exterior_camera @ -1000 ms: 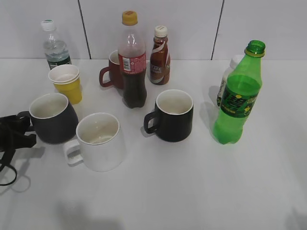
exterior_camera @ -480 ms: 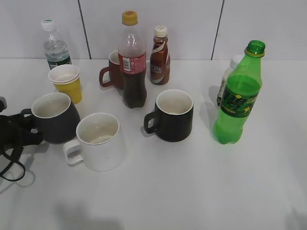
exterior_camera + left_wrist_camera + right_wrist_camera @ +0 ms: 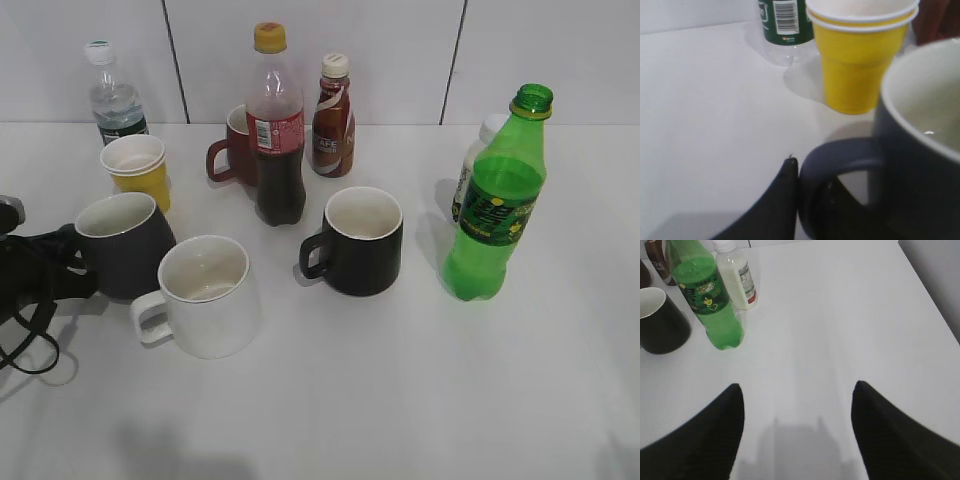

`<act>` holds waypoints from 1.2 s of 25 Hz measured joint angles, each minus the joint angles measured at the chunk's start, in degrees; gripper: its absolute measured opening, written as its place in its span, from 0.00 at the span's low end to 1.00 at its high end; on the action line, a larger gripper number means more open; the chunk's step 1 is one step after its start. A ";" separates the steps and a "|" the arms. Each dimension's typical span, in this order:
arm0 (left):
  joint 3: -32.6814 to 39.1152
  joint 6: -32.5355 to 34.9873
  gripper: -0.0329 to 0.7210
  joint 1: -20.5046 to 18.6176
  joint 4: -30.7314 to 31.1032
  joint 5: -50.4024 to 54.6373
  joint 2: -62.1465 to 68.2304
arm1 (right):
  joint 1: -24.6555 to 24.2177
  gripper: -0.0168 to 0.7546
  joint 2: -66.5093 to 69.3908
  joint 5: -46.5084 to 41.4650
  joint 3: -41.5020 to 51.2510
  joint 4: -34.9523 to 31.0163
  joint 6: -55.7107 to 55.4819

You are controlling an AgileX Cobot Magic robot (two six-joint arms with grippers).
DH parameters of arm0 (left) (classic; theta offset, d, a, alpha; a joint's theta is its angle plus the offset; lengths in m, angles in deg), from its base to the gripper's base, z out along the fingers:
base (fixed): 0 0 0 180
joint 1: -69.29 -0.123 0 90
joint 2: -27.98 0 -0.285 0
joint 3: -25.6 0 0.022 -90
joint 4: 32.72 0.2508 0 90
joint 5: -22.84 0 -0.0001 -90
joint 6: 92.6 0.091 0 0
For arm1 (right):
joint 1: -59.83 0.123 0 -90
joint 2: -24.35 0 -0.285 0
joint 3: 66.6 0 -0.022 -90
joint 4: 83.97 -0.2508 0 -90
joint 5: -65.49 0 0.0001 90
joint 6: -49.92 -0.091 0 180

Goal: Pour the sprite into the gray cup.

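Exterior view: the gray cup (image 3: pixel 124 244) sits at nine o'clock on the table (image 3: pixel 400 400), tilted slightly, its handle turned toward the left gripper (image 3: pixel 68 262), whose dark fingers close around that handle. Left wrist view shows the same grip up close: one finger (image 3: pixel 775 210) presses against the outside of the cup's loop handle, the white inside of the gray cup (image 3: pixel 920 165) fills the right edge, and the other finger is hidden behind the handle. Just past the cup at twelve o'clock stand stacked yellow cups (image 3: pixel 860 50), and a water bottle (image 3: pixel 785 30) at eleven. Back in the exterior view, a white mug (image 3: pixel 205 295) stands just beside the gray cup at four o'clock from it, a black mug (image 3: pixel 358 240) sits near the centre, and a cola bottle (image 3: pixel 277 130) rises behind it. The sprite (image 3: pixel 495 205) stands upright at three o'clock, capped, well apart from the gray cup, with a white bottle (image 3: pixel 476 165) just behind it. Right wrist view: the right gripper (image 3: pixel 797 430) hovers with jaws wide, holding nothing, the sprite at eleven o'clock from it.
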 joint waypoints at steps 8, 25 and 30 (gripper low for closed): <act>0.02 0.38 0.12 0.00 1.37 1.83 -2.32 | 0.00 0.67 0.22 2.75 -0.51 -4.83 2.17; 2.09 0.44 0.12 0.00 7.37 20.56 -35.87 | 6.30 0.67 51.23 63.90 6.29 -13.88 19.50; 2.11 0.44 0.12 0.00 8.93 21.46 -38.36 | 16.50 0.68 58.40 68.24 9.91 -13.49 19.55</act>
